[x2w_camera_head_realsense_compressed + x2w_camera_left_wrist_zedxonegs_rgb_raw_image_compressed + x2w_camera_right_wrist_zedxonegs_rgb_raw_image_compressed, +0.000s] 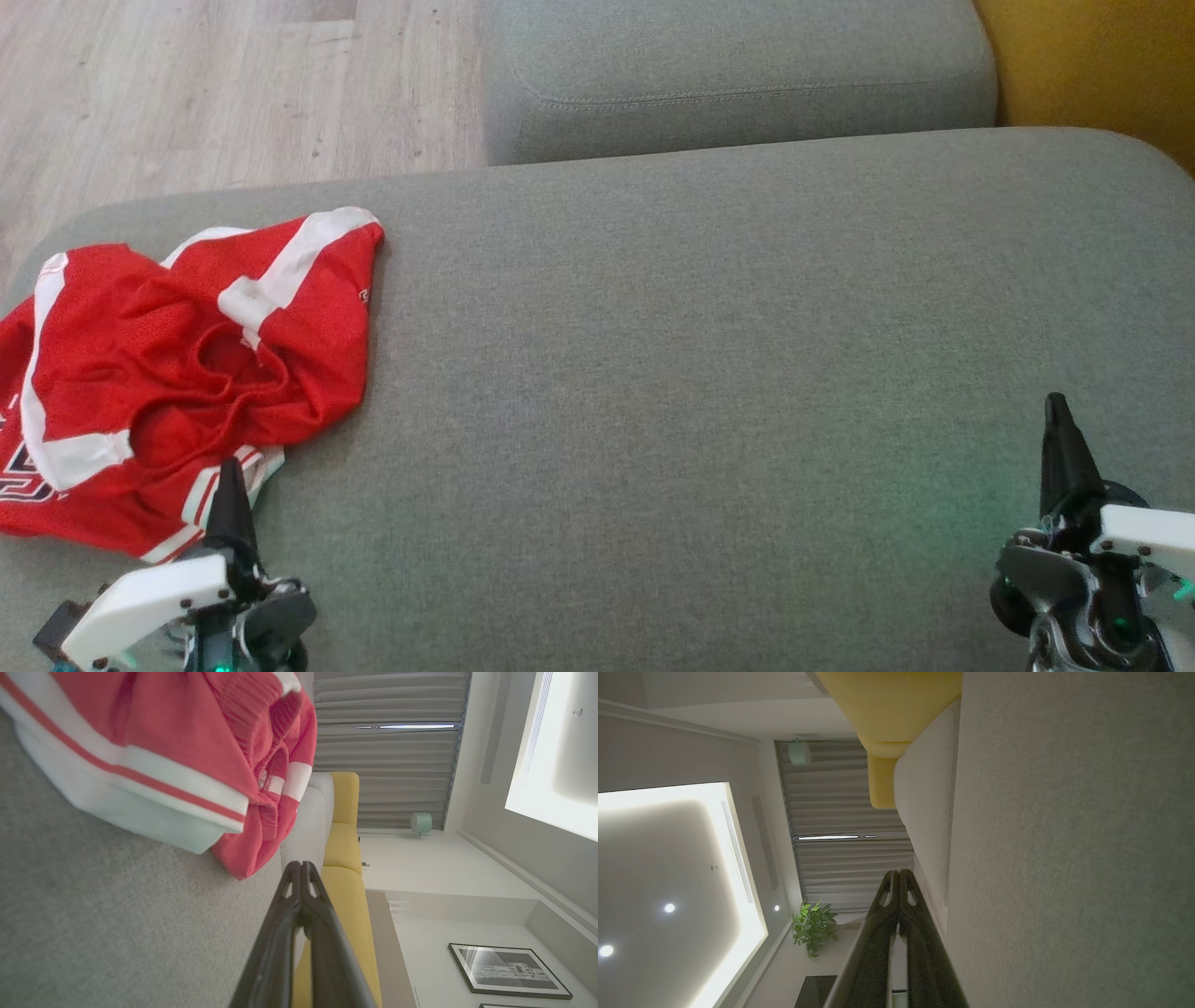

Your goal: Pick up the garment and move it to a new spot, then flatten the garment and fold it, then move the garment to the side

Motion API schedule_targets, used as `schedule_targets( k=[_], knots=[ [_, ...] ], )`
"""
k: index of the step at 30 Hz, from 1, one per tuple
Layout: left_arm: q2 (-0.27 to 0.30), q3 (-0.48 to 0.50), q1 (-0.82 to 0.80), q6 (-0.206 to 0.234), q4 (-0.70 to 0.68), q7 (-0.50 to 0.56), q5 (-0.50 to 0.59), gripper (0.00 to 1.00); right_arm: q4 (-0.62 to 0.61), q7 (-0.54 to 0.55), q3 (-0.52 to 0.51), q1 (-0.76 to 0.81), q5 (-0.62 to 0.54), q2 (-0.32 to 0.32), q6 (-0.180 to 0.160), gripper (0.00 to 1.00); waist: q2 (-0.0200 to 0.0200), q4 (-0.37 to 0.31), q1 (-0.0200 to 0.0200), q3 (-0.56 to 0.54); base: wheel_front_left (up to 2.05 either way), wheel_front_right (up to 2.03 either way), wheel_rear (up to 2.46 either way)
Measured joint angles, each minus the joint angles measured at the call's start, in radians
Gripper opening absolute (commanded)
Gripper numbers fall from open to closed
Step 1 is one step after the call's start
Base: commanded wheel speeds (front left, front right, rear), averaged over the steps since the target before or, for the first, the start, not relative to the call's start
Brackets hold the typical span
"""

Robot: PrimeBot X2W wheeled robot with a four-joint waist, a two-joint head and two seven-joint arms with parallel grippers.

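My left claw (229, 467) is pressed shut, its two long dark fingers tip to tip with nothing between them. It hangs over the near-left corner of the wide grey fabric seat cushion (709, 355). The crumpled red mesh garment with white bands (187, 373) lies along the cushion's left edge and runs from the near-left corner toward the far-left one, with part of it spilling past the left side of my head view. From my head, my left fingertips sit in front of the garment's near striped hem. My left wrist camera shows a strip of bare grey cushion between the tips and the nearest red fold, so I am just beside the cloth and not on it. My right claw (1056, 403) is closed and empty too. It hovers over the near-right corner of the same cushion, well apart from the garment. Beyond the cushion's far edge stands a second, smaller grey fabric cushion (738, 84), with mustard-yellow upholstery (1092, 65) past the far-right corner and pale wood-plank floor (205, 93) past the far-left one.
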Motion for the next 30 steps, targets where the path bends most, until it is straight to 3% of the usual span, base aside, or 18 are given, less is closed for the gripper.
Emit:
schedule_targets(
  k=[4, 5, 11, 17, 30],
  knots=[
    [0.000, 0.000, 0.000, 0.000, 0.000, 0.000, 0.000, 0.00, 0.000, 0.000, 0.000, 0.000, 0.000, 0.000, 0.000, 0.00, 0.0000, 0.000, 0.0000, 0.000, 0.00, 0.00, 0.00],
    [0.000, 0.000, 0.000, 0.000, 0.000, 0.000, 0.000, 1.00, 0.000, 0.000, 0.000, 0.000, 0.000, 0.000, 0.000, 1.00, 0.0000, 0.000, 0.0000, 0.000, 0.00, 0.00, 0.00],
    [-0.004, -0.010, 0.054, 0.001, 0.079, -0.001, 0.000, 1.00, 0.082, -0.001, 0.004, 0.056, 0.000, 0.006, 0.000, 1.00, 0.0000, 0.000, 0.0000, 0.000, 0.00, 0.00, 0.00],
    [-0.005, -0.020, 0.064, 0.001, 0.078, -0.015, 0.002, 1.00, 0.082, -0.012, 0.026, 0.065, -0.014, 0.006, 0.000, 1.00, 0.0000, 0.000, 0.0000, -0.002, 0.00, 0.00, 0.00],
    [-0.005, -0.041, 0.064, 0.001, 0.033, -0.052, 0.152, 1.00, 0.051, -0.051, 0.063, 0.065, -0.174, 0.006, 0.000, 1.00, 0.0000, 0.001, 0.0000, -0.008, 0.00, 0.00, 0.00]
  ],
)
